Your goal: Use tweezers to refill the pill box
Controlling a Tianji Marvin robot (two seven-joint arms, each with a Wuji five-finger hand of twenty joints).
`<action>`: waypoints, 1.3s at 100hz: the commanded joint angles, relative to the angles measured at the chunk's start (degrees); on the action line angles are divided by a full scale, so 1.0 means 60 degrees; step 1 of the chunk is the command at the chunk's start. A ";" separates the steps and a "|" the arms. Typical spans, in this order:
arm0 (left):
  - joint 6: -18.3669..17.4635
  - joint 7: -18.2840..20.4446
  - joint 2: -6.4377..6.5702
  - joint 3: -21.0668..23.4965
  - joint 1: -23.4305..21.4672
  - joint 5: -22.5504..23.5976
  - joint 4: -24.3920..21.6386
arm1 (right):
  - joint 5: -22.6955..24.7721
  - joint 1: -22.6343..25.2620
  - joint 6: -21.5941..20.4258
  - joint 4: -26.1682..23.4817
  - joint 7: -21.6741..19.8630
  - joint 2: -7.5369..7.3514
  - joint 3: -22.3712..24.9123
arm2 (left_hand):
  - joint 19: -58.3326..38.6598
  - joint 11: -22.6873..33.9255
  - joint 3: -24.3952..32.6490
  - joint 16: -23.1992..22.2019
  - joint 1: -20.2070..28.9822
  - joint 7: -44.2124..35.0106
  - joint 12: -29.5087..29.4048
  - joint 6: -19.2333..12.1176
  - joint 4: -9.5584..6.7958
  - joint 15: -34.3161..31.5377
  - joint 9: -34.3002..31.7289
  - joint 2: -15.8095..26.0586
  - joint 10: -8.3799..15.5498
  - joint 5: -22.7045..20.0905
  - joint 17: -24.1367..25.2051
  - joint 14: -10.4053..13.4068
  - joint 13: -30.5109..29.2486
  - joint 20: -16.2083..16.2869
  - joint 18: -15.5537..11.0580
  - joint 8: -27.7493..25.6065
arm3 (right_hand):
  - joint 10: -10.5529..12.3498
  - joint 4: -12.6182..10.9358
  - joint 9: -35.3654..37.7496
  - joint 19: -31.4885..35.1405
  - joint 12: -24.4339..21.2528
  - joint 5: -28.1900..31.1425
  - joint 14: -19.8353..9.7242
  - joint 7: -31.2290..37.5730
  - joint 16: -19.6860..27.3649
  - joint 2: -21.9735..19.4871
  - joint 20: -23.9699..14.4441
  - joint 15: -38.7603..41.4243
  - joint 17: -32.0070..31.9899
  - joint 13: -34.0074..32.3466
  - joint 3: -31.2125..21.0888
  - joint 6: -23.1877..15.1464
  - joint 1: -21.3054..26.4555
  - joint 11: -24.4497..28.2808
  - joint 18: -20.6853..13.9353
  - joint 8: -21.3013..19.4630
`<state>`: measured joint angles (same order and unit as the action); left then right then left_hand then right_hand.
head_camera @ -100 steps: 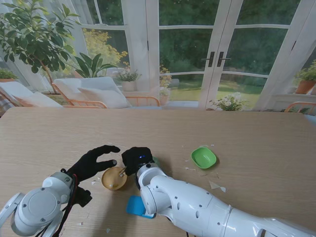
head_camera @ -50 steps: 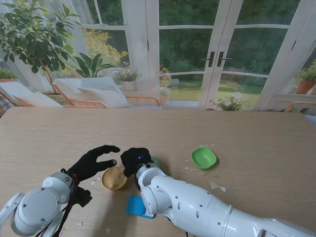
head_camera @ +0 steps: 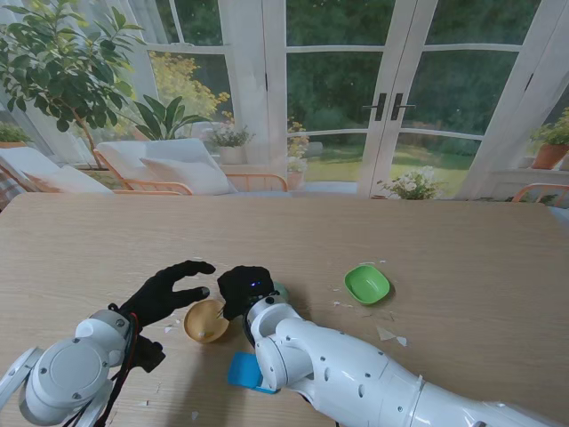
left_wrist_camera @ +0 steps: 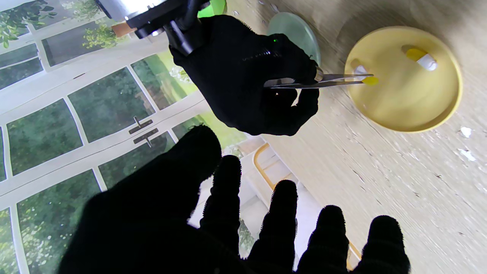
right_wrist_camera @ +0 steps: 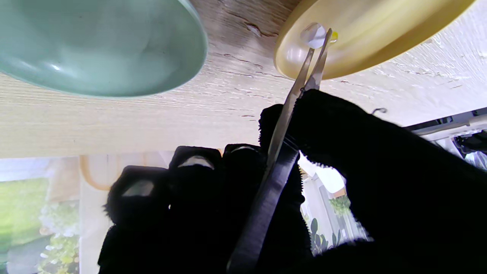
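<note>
Blue box point(head_camera: 242, 371) half behind R arm point(head_camera: 356, 374)

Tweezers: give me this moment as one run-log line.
right hand: shut on tweezers | tips: at capsule in yellow dish | left hand: open beside dish

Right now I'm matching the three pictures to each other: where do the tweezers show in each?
Stand view: barely visible, between the right hand and the yellow dish.
Left wrist view: tweezers stick out of the right hand, tips over the yellow dish.
Right wrist view: they run from the fingers to a capsule.
Shared landmark: the yellow dish.
</note>
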<state>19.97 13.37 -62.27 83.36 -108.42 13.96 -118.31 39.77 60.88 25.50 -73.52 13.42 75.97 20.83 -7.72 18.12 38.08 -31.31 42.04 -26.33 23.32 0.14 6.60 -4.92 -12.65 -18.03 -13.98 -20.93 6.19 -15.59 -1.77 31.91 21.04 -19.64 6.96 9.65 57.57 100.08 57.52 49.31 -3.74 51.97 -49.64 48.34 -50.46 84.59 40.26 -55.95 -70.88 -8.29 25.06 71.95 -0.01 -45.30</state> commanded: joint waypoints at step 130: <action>-0.0346 -0.0023 -0.0065 0.0145 -0.0154 0.0008 -0.0016 | 0.4177 0.6963 -0.0843 -0.6196 -0.1395 -0.2479 0.4478 | 0.0204 -0.0018 -0.0024 0.0004 -0.0014 -0.0019 -0.0074 -0.0393 -0.0271 0.0094 0.0112 -0.0029 0.0380 0.0191 0.0001 0.0227 0.0212 0.0020 -0.0296 0.0083 | 0.0107 -0.1179 -0.0139 0.0904 0.0095 0.0322 -0.0232 0.0827 -0.0200 -0.0211 -0.0258 0.0410 0.0270 -0.0286 -0.1227 -0.0476 0.0317 0.0412 -0.0107 -0.0852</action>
<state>17.90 12.59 -62.50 84.30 -109.27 13.98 -118.29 64.54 101.56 20.45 -110.32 6.15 61.28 47.78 -7.72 18.12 38.08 -31.31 42.04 -26.33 23.32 0.14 6.60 -4.91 -12.65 -18.03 -13.97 -20.93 6.19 -15.60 -1.77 31.91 21.04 -19.63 6.95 9.64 57.55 100.29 57.52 49.32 -3.77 51.88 -50.11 48.34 -50.49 84.94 40.90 -55.95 -70.91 -8.28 25.04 72.20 -0.01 -47.07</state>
